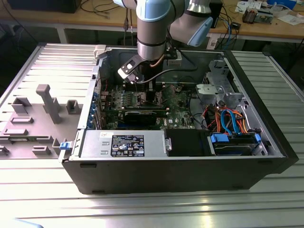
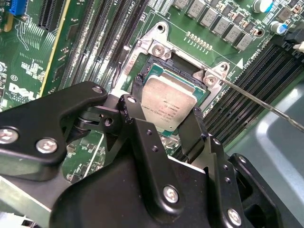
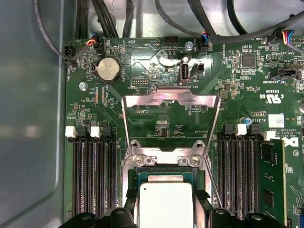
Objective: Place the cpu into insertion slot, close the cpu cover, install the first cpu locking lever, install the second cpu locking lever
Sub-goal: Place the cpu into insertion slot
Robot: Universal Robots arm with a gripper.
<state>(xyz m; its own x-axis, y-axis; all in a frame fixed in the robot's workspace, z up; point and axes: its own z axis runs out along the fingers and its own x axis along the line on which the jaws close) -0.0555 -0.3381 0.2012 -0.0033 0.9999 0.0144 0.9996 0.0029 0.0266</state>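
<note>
Gripper is down inside the open computer case, which sits on the ribbed metal worktop. Its two fingers are clamped on opposite edges of the chip, so it stays flat and square. The chip sits right over the socket, low enough that I can't tell if it's fully seated yet or just above it. The cover is flipped up and back on its hinge, leaving the socket open for the drop. One lever is swung out to the side, well clear of the fingers. So I'd say step one is in progress and nothing is closed yet.
</note>
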